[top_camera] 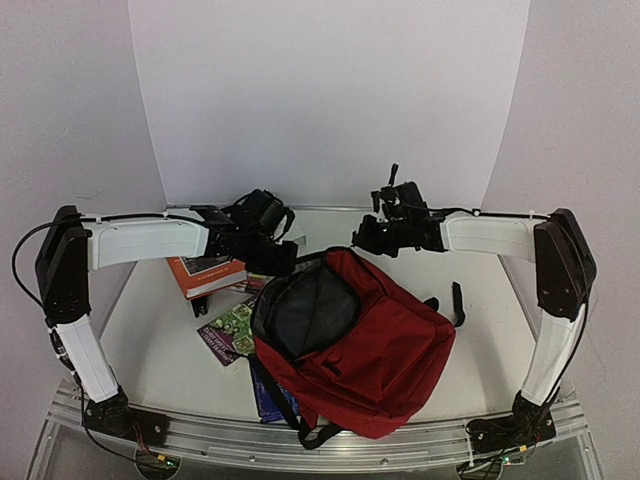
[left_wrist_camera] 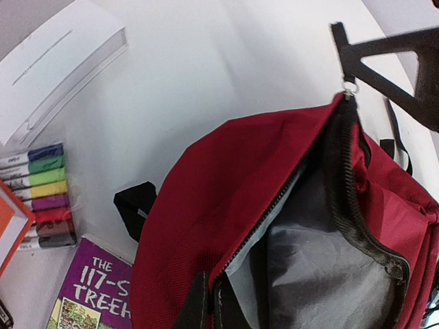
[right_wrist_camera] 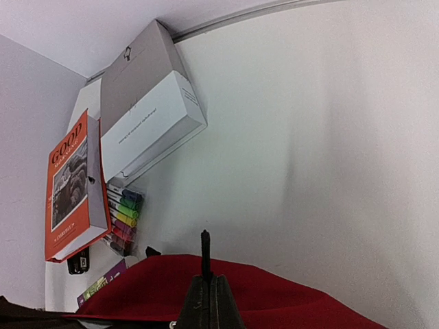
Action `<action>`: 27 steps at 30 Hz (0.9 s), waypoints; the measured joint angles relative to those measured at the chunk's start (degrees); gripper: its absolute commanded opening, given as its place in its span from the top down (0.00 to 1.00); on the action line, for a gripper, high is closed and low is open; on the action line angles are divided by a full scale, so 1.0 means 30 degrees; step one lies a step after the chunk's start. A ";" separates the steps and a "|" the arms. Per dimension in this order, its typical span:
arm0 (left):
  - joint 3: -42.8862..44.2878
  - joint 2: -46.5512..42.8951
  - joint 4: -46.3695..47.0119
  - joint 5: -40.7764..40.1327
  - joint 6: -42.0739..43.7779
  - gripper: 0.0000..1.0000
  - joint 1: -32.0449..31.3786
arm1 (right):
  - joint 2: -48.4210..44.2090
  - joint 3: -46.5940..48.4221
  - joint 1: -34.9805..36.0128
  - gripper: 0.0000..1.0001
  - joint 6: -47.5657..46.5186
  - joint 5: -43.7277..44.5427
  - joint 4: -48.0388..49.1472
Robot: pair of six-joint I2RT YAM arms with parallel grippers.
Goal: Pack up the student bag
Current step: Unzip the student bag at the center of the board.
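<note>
The bag (top_camera: 385,350) lies open mid-bench (top_camera: 150,340), mouth facing up. Your left tool (top_camera: 278,262) is pressed together on the mouth's rim. Your right tool (top_camera: 362,238) pinches the zip pull (left_wrist_camera: 350,87) at the far edge. Books (top_camera: 210,272) lie to the left of the bag.

Purple book (left_wrist_camera: 89,295) cut off at bottom edge, blue book (top_camera: 262,398) mostly under the student bag (top_camera: 380,345), box (right_wrist_camera: 147,110) print unreadable
</note>
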 measured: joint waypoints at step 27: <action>-0.6708 -0.4650 0.0610 0.1514 -0.4000 0.69 0.3126 | 0.0002 -0.3949 0.0174 1.00 0.0460 -0.1002 0.1646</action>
